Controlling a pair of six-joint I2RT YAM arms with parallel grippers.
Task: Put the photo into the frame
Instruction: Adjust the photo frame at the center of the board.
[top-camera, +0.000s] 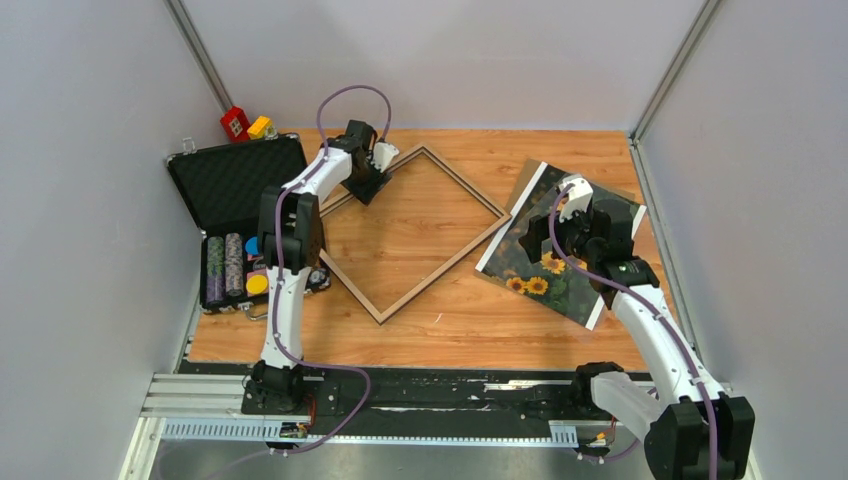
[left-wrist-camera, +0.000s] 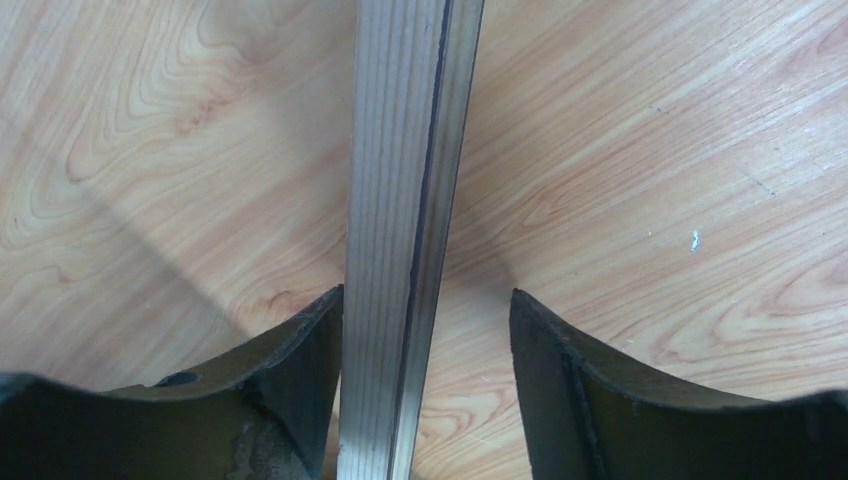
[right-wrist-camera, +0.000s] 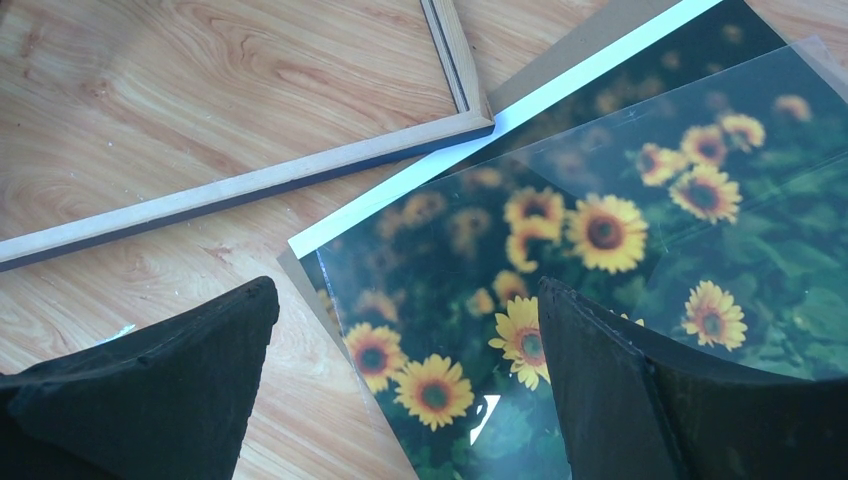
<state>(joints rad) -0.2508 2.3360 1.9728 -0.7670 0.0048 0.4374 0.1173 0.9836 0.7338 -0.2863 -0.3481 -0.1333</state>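
Worktop (top-camera: 450, 310) of pale wood grain is carrying everything in view. The frame (top-camera: 465, 180) is lying flat at its middle, turned like a diamond, its tan wood-coloured side facing up and bare wood grain showing through its opening. The left tool (top-camera: 367, 186) is reaching down over the frame's far-left rail. In the left wrist view that rail (left-wrist-camera: 400, 200) is running straight up between the fingers, and the left tool (left-wrist-camera: 425, 390) is standing spread. One finger (left-wrist-camera: 300, 380) is sitting right against the rail's side and the other (left-wrist-camera: 570, 400) is standing apart from it, so nothing is being pinched.

The photo (top-camera: 535, 280) is lying to the right of the frame, sunflowers up, tilted on the worktop. One white strip is facing the frame, and the frame's right corner (right-wrist-camera: 470, 120) is meeting that strip. A brown panel (right-wrist-camera: 570, 60) is peeking out from under the photo (right-wrist-camera: 600, 230) beyond the white strip. A clear sheet (right-wrist-camera: 700, 150) is lying over part of the print, its edges catching light.

The right tool (top-camera: 530, 238) is hanging over the photo's left part. From its wrist camera the right tool (right-wrist-camera: 410, 370) is showing both fingers wide apart with the print between them, gripping nothing. The tips are not touching the paper.

An open black case (top-camera: 235, 180) with poker chips (top-camera: 230, 265) is sitting at the left edge. Red and yellow blocks (top-camera: 245, 125) are lying behind it.
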